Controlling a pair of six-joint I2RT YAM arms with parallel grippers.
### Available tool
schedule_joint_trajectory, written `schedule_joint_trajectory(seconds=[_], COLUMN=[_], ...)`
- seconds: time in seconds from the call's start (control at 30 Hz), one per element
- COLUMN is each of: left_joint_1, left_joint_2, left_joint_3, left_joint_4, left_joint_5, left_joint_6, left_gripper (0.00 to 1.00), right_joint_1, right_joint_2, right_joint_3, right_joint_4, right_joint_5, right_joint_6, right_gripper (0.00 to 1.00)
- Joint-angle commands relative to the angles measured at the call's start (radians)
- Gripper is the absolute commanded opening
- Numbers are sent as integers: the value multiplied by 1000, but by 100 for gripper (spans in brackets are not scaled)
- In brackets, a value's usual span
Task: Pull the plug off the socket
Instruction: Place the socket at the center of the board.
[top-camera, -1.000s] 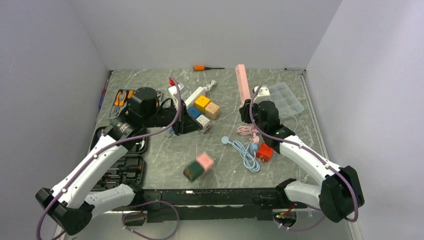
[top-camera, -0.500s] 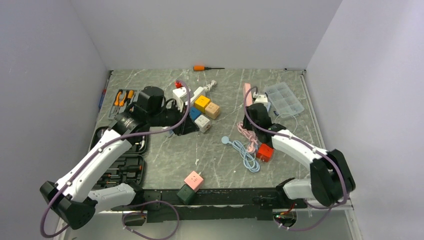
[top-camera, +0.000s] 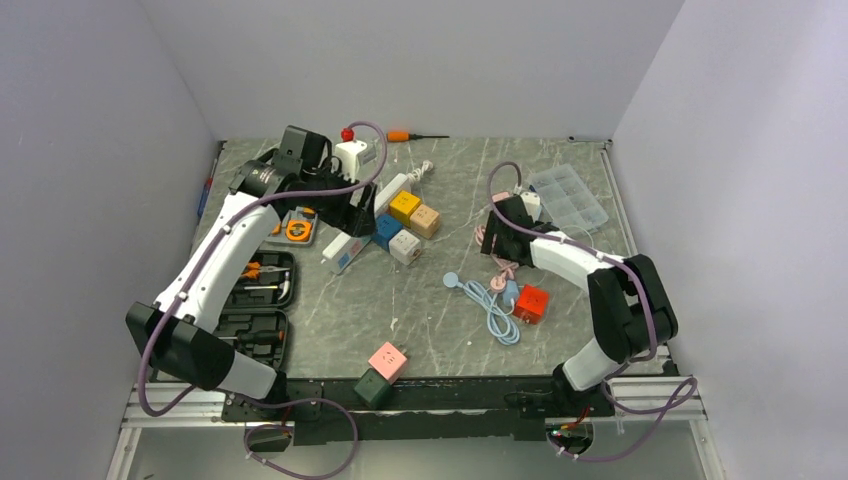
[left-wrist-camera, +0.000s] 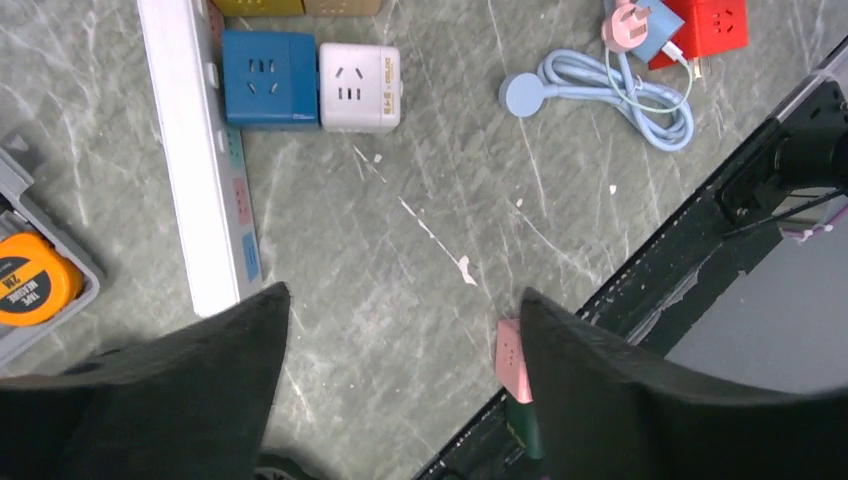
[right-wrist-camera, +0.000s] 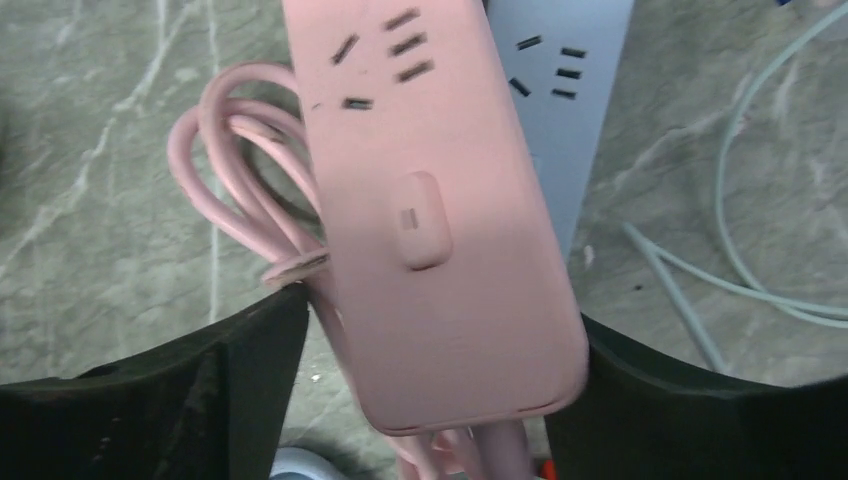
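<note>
Grey stone table (top-camera: 420, 300), top view: one, with two arms over it.
Left gripper (top-camera: 357, 208): up off the table, above one white power strip (top-camera: 340, 250) that lies slanted.
Cubes by that strip: four in a bunch, namely yellow cube (top-camera: 405, 206), tan cube (top-camera: 426, 220), blue cube (top-camera: 388, 226) and white cube (top-camera: 405, 245).
Other cubes: three, namely red cube (top-camera: 532, 302) near the right arm, then pink cube (top-camera: 387, 357) and green cube (top-camera: 371, 388), touching each other at the near edge.
Plug (top-camera: 511, 293): one, small and blue, right against the red cube; pushed in or not, cannot tell.
Blue cable (top-camera: 492, 300): one, coiled just beside the red cube.
Right gripper (top-camera: 495, 228): low, near one clear box (top-camera: 568, 195).
Also there: one orange screwdriver (top-camera: 405, 135) at the far edge, one orange tape measure (top-camera: 297, 229), one black tool case (top-camera: 255, 330) on the left.
Left wrist view: two black fingers (left-wrist-camera: 150, 400) spread wide, nothing between, bare table below; blue and white cubes next to the white strip; red cube and plug in the top right corner.
Right wrist view: two black fingers (right-wrist-camera: 700, 400) open around one pink power strip (right-wrist-camera: 440, 230), one on each long side; one oval button on top; one looped pink cord (right-wrist-camera: 235, 170) beside it; one pale strip (right-wrist-camera: 575, 80) under its far end; thin pale wire (right-wrist-camera: 740, 260) on the right.
</note>
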Motion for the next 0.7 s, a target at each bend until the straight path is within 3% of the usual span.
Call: schedule_joint_trajectory(seconds=[0.0,0.13,0.3,0.47,0.67], left_joint_1=[5,50,128,157,192], left_joint_2=[-18,20,113,130,96], left_joint_3=[77,122,208,204,150], left_joint_4=[-104,-191,-299,-343,-326], left_joint_5=[-5,17,37,49,75], left_joint_6=[103,166,217,277,296], left_gripper=[98,99,99,100,99], right_joint_1=[-12,7,111,334,625], right_joint_2=[6,-62,-180,-281,-298], right_joint_3=[94,119,158,182,165], right_joint_4=[-91,-134,-230,-280,-253], right_joint_5=[53,89,195,217,81], right_joint_6=[10,-7,-36,-64,-114], right_gripper=[86,95,100,92,99])
